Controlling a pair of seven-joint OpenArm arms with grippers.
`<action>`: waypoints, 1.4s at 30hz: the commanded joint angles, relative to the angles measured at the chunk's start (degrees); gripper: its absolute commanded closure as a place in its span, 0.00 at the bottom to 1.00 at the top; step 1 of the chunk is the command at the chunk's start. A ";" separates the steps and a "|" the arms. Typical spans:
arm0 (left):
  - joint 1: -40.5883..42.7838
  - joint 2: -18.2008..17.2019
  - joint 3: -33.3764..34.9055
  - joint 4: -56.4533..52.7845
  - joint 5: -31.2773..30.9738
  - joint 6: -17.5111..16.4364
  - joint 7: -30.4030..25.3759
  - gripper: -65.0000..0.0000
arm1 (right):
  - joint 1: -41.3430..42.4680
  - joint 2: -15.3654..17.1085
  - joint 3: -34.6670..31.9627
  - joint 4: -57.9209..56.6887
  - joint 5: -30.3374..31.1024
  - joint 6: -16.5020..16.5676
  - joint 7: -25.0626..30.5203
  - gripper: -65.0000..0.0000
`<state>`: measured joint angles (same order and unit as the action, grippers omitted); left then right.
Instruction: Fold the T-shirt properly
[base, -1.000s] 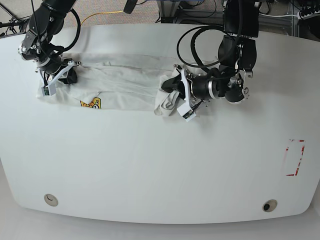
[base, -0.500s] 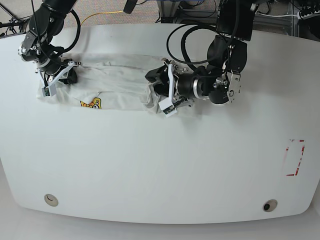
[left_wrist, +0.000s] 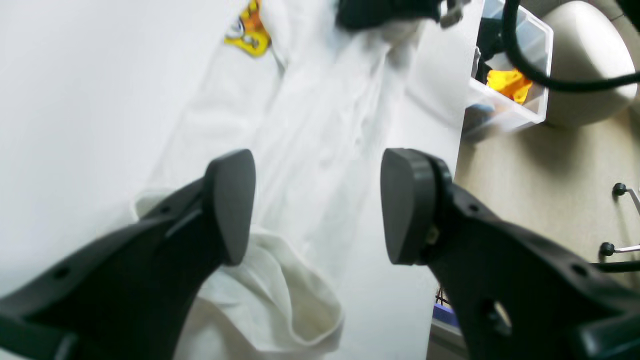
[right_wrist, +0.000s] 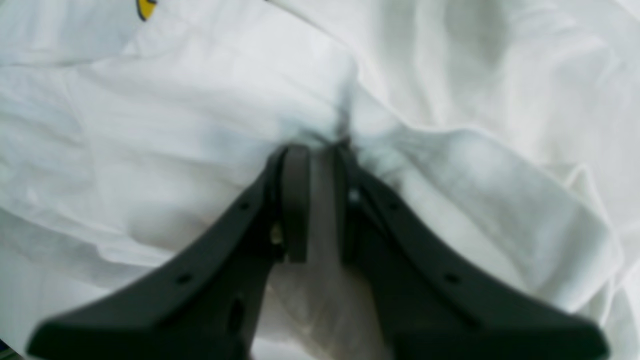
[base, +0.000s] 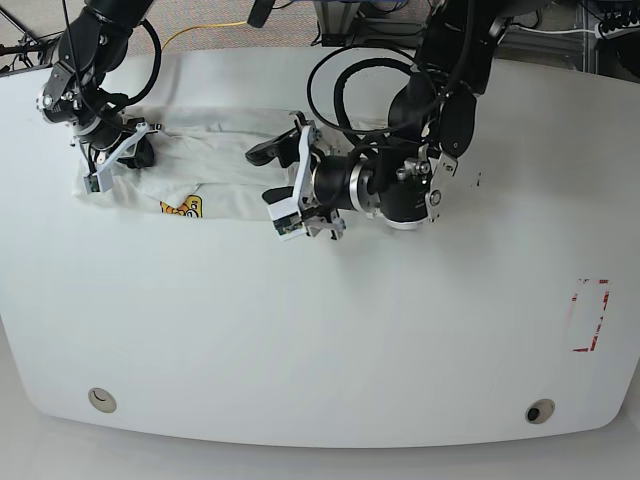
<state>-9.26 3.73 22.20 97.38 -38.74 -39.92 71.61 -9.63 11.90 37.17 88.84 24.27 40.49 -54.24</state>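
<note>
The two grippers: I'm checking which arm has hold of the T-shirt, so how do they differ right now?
The left gripper has its jaws wide apart, holding nothing, above the T-shirt; the right gripper is shut, pinching a fold of the cloth. In the base view the left gripper is over the shirt's middle, the right gripper at its far end. Both have black fingers.

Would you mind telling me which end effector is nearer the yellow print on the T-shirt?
Right. The right end effector grips the T-shirt just beside the yellow print; the left end effector hangs open farther along.
</note>
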 joint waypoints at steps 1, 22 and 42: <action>-1.42 0.45 -3.34 0.77 1.07 -0.08 -0.45 0.43 | 0.09 0.63 0.15 0.61 -1.02 -0.49 -1.28 0.86; 2.00 -3.42 3.69 -1.60 34.30 -0.08 -8.10 0.70 | 0.18 0.54 0.33 0.70 -0.76 -0.49 -1.19 0.86; 2.44 1.86 5.54 4.20 34.21 -0.08 -14.78 0.70 | -0.17 -0.78 0.33 2.02 -1.02 -0.49 -1.19 0.86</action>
<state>-5.72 5.06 29.74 100.12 -4.29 -39.97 57.69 -9.76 11.11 37.36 89.56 24.12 40.45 -54.24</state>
